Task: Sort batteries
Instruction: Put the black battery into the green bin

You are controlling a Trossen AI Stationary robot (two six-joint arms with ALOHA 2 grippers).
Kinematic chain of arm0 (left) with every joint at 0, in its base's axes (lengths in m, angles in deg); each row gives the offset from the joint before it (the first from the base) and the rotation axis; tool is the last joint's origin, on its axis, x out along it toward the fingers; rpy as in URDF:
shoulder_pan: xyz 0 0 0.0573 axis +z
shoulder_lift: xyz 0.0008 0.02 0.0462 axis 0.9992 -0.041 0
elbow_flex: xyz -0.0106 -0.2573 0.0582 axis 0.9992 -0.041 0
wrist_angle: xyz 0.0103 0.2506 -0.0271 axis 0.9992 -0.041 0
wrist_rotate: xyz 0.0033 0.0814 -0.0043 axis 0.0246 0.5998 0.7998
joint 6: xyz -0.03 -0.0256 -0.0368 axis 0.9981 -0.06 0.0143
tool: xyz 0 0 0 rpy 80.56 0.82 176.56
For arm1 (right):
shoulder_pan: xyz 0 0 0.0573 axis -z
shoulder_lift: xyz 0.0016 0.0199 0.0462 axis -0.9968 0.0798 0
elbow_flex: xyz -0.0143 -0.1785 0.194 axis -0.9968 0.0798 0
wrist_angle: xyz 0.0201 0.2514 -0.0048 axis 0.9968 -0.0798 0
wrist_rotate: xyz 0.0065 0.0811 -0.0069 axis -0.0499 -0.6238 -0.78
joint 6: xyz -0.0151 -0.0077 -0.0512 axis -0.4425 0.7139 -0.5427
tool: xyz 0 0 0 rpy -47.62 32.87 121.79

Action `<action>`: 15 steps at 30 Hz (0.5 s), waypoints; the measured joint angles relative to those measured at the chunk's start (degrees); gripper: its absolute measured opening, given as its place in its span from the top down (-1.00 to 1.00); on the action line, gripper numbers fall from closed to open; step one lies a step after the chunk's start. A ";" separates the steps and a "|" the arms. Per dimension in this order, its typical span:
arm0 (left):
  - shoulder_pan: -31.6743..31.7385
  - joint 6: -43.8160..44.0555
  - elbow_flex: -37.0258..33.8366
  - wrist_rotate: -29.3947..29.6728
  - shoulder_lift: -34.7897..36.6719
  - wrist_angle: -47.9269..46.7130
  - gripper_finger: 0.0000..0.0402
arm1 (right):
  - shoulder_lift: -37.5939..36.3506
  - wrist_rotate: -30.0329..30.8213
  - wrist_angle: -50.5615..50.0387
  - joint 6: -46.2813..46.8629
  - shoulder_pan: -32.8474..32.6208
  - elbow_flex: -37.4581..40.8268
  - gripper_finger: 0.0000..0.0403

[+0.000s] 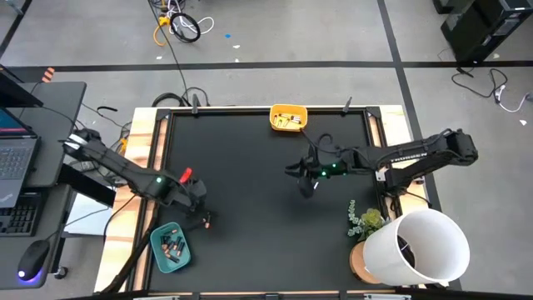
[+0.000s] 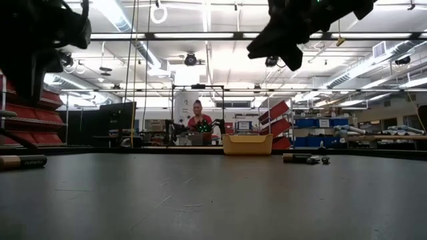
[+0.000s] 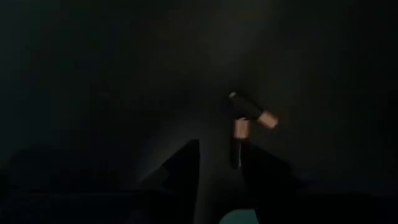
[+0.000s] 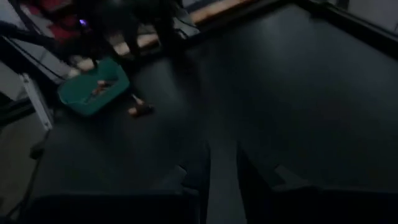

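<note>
Overhead, the left gripper [image 1: 202, 218] sits near the table's [image 1: 250, 242] front-left corner, just beside the teal tray [image 1: 171, 247]. Seen from the left wrist, its two dark fingers [image 3: 183, 165] stand parted with a narrow gap between them. Two copper-and-black batteries [image 3: 247, 118] lie on the mat just ahead of the tips, touching one another at an angle; one reaches toward the gap, but whether a finger touches it cannot be told. Nothing is grasped.

The right gripper [image 1: 306, 185] hangs over the middle of the table, raised above the surface in the low view [image 2: 283, 43]. From the right wrist, its fingers [image 4: 189, 177] show a slim gap with only bare mat beyond; nothing is visibly held, and whether the jaws count as released or closed cannot be told.

Further copper-and-black cells [image 1: 173, 246] lie inside the teal tray, also visible from the right wrist [image 4: 93, 90] with the loose pair [image 4: 140, 109] next to it. Pale cells [image 1: 287, 122] lie in the yellow tray [image 1: 289, 109] at the table's far edge. In the low view, one battery [image 2: 21, 161] lies at the left and a few small dark ones [image 2: 303, 159] at the right. A person [image 2: 198, 119] sits in the room beyond.
</note>
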 joint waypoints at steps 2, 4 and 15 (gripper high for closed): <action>-1.01 0.06 -1.46 -0.09 -1.23 2.94 0.29 | 0.00 0.39 1.41 0.00 -1.15 0.00 0.67; -1.67 0.35 -2.86 -0.09 -2.35 5.13 0.20 | 0.00 0.42 2.29 -0.07 -1.84 0.00 0.67; -4.04 0.71 -4.42 -1.80 -10.07 12.42 -0.19 | -0.44 1.36 3.39 0.55 -1.28 -0.02 0.67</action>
